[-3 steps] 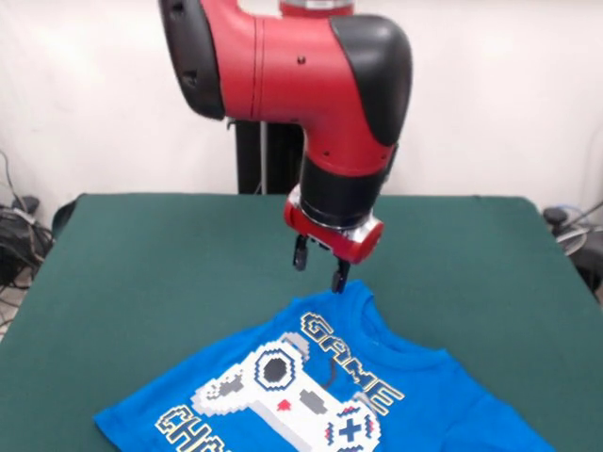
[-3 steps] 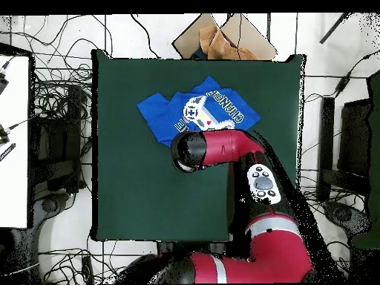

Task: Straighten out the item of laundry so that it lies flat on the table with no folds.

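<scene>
The item of laundry, a bright blue T-shirt (image 1: 311,386) with a pixel game-controller print and "GAME" lettering, lies near the front edge of the green table (image 1: 141,264). Its print faces up, and its lower part runs out of the front view. From above, the T-shirt (image 2: 197,111) sits askew at the far side of the table (image 2: 133,185), with a fold along one edge. My gripper (image 1: 319,266) hangs just behind the shirt's collar. It is open with nothing between its fingers, and one fingertip (image 1: 338,281) is right at the collar's edge. The arm hides the gripper in the overhead view.
My red arm (image 2: 223,148) reaches over the table's middle. Beyond the far table edge lies a cardboard box (image 2: 223,37) with brown paper. Cables cover the floor on both sides. A white surface (image 2: 11,141) stands at the left.
</scene>
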You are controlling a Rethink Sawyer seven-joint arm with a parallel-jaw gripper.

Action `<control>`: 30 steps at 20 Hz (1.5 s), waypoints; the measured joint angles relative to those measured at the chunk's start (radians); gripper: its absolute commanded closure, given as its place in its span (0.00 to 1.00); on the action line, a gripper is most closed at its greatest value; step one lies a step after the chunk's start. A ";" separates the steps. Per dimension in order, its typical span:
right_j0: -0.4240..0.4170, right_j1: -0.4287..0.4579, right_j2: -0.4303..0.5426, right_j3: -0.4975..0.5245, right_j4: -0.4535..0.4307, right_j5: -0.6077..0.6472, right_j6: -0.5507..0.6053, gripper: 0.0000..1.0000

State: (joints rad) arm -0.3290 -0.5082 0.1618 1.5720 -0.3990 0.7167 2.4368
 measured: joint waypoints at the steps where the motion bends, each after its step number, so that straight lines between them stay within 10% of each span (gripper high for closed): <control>1: 0.000 0.008 0.000 0.000 0.000 -0.003 0.000 0.00; 20: 0.031 0.107 -0.048 -0.027 -0.067 -0.139 0.000 0.00; 21: 0.031 0.108 -0.048 -0.029 -0.067 -0.146 0.000 1.00; 30: 0.024 0.114 -0.044 -0.031 -0.066 -0.172 0.000 1.00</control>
State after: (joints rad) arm -0.3052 -0.3947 0.1178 1.5406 -0.4654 0.5449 2.4366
